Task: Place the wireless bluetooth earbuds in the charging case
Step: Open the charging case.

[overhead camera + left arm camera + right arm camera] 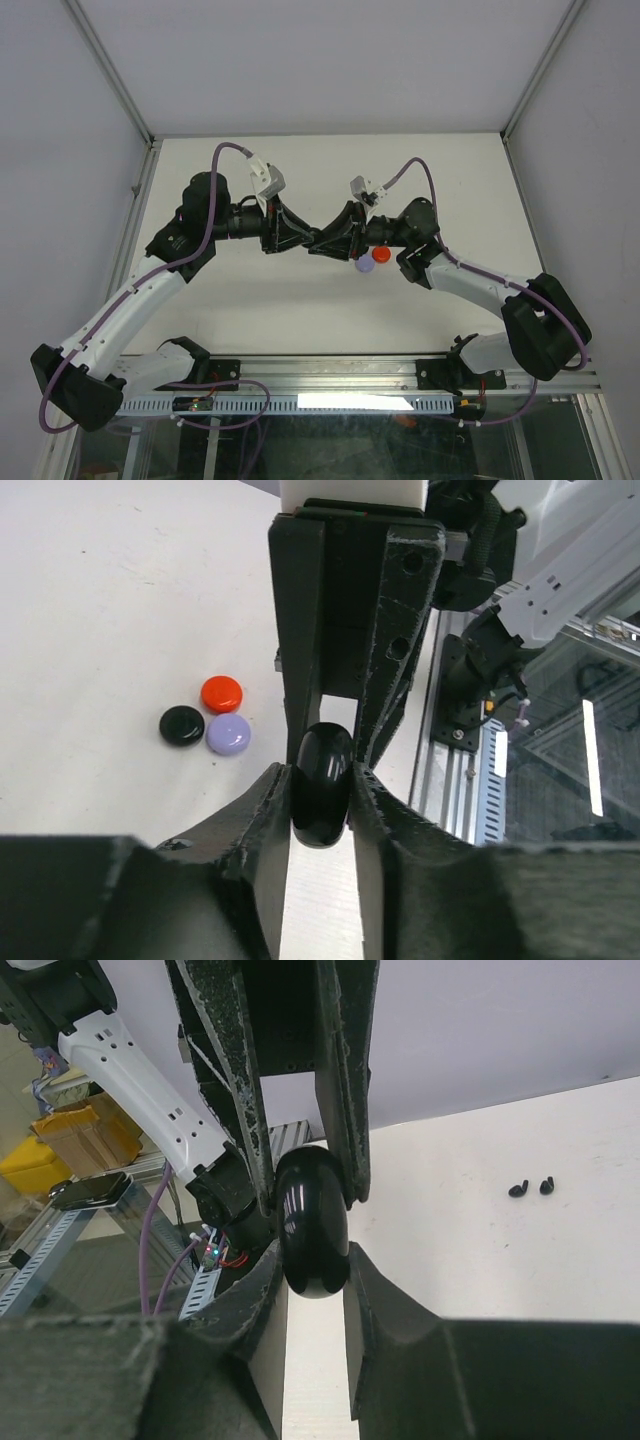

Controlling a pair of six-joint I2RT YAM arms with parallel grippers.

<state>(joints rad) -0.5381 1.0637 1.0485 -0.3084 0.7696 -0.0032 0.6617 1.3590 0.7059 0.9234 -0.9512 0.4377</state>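
Above the middle of the bench [300, 310], the left end effector [322, 780] and right end effector [312, 1260] both clench the smooth black charging case [313, 1225], well apart from the earbuds [530, 1188] lying on the bench, so an uneven release could probably let it slip and fall.

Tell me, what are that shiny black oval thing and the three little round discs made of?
The glossy black oval case looks like hard polished plastic: bright reflections streak its smooth curve. The red round disc, black round disc and lavender round disc look like glossy plastic too, each showing a highlight; painted metal is possible.
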